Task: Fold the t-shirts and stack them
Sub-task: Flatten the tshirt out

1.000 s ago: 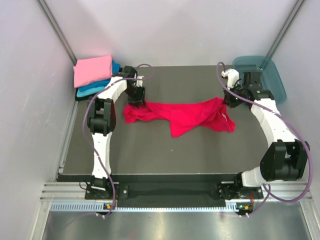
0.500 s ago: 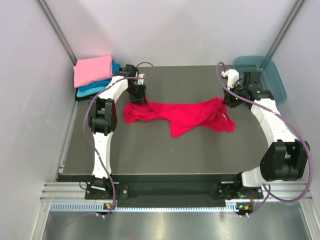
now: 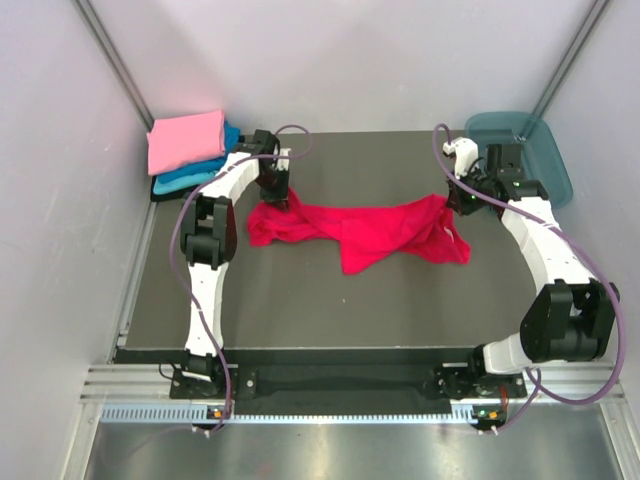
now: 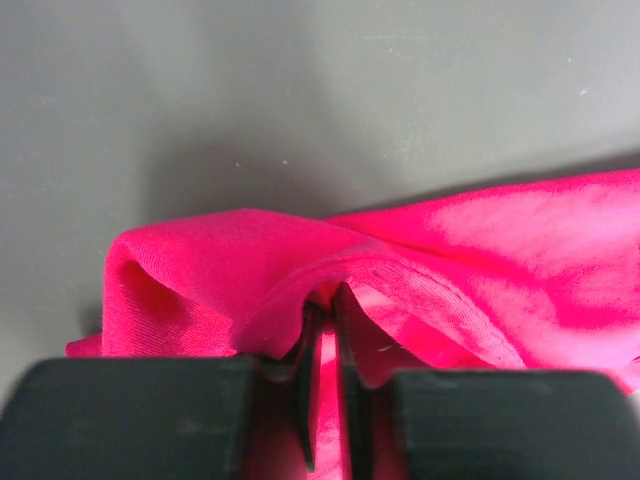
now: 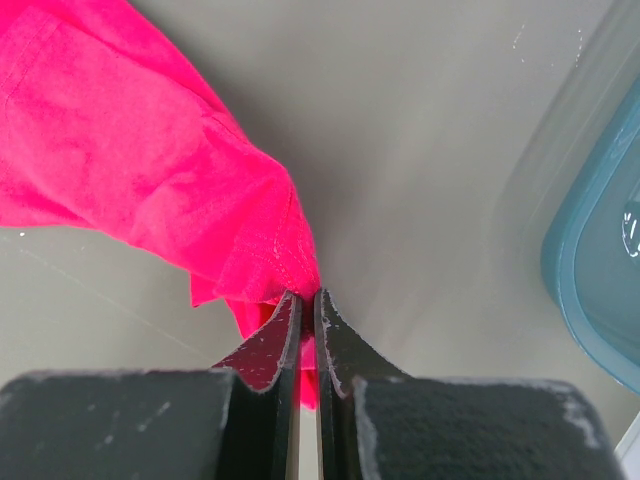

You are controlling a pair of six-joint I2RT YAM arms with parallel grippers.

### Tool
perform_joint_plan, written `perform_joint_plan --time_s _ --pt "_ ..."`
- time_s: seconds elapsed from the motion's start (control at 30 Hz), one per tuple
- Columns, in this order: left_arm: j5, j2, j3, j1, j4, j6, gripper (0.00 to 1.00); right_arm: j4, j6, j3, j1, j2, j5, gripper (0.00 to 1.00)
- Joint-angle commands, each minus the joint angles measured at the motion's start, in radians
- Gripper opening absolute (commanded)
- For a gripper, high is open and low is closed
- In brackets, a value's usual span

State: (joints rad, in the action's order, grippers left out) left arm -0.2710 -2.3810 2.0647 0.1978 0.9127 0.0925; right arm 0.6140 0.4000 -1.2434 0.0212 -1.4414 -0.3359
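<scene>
Pinching the red shirt at both ends, your left gripper has fabric nipped at nine o'clock, and your right gripper clamps the three o'clock corner. It lies bunched mid-table, so spreading looks like the step in hand. Next, draw both ends apart evenly, then fold; the stack waits at ten o'clock.

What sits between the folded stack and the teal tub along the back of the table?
Top view: only the two hands, gripping the red t-shirt; otherwise bare mat between the stack and the tub.
</scene>
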Motion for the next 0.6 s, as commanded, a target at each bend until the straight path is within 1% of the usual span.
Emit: perform_joint_plan --time_s 0.0,0.07,0.2,0.23,0.27,0.3,0.37,0.43,0.47,0.5,0.53,0.57 --pt "0.006 0.029 0.044 0.002 -0.014 -0.013 0.07 -0.033 0.011 0.004 -0.010 0.019 -0.002 0.00" --pt "0.006 0.051 0.044 0.000 -0.008 -0.026 0.00 -0.030 0.019 0.005 -0.010 0.021 0.003 0.00" --pt "-0.023 0.124 0.014 -0.038 0.027 -0.083 0.00 -0.023 0.048 0.019 -0.012 0.019 0.029 0.00" --pt "-0.043 0.159 0.002 -0.066 0.038 -0.126 0.00 -0.023 0.063 0.034 -0.012 0.019 0.043 0.00" --pt "-0.043 0.175 0.002 -0.066 0.055 -0.148 0.00 -0.026 0.071 0.045 -0.013 0.019 0.044 0.00" --pt "-0.063 0.190 -0.006 -0.095 0.070 -0.169 0.00 -0.026 0.080 0.054 -0.045 0.018 0.044 0.00" --pt "-0.086 0.235 -0.015 -0.135 0.112 -0.236 0.00 -0.025 0.118 0.085 -0.059 0.007 0.055 0.00" --pt "-0.115 0.272 -0.024 -0.147 0.120 -0.298 0.00 -0.033 0.141 0.110 -0.070 -0.005 0.072 0.00" --pt "-0.123 0.281 -0.031 -0.149 0.120 -0.319 0.00 -0.033 0.161 0.111 -0.072 -0.025 0.078 0.03" --pt "-0.137 0.284 -0.035 -0.146 0.121 -0.335 0.00 -0.030 0.172 0.107 -0.069 -0.037 0.075 0.20" --pt "-0.158 0.284 -0.034 -0.144 0.118 -0.335 0.00 -0.005 0.196 0.067 -0.064 -0.050 0.068 0.30" --pt "-0.168 0.283 -0.028 -0.144 0.123 -0.326 0.00 0.004 0.209 0.040 -0.057 -0.071 0.055 0.37"
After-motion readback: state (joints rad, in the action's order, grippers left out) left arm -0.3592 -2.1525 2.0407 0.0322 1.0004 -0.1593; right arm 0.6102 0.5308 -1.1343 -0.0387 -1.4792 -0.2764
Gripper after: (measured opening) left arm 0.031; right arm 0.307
